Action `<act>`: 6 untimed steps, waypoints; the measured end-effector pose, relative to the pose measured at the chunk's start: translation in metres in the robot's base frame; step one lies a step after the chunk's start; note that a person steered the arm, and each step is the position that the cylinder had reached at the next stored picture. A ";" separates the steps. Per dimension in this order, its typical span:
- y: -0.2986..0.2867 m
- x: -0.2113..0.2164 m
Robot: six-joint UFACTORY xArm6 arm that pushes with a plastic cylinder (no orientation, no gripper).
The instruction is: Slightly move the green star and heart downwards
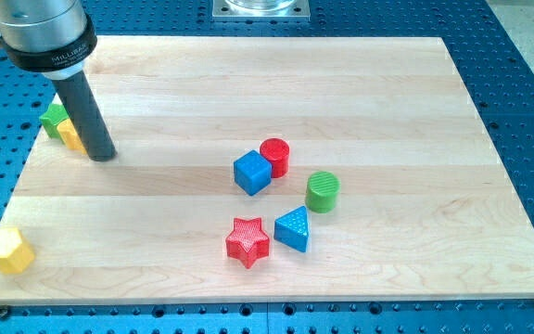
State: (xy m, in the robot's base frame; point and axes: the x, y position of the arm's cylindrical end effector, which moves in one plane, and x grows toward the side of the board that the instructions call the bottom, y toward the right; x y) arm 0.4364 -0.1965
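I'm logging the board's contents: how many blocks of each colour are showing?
Red: 2, cylinder and star
Blue: 2, cube and triangle
Green: 2, cylinder and a block partly hidden behind my tip
Yellow: 2, a block by the rod and one at the view's bottom left
Total: 8

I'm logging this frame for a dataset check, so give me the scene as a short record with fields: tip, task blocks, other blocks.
tip: my tip is at the view's upper left, just right of the two task blocks
task blocks: green block and yellow block, side by side, partly hidden by the rod; shapes unclear
centre cluster: blue cube touching red cylinder; green cylinder; red star; blue triangle
lower left: yellow hexagon at the board edge
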 end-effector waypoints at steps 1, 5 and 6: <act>0.042 -0.002; -0.108 -0.118; -0.108 -0.118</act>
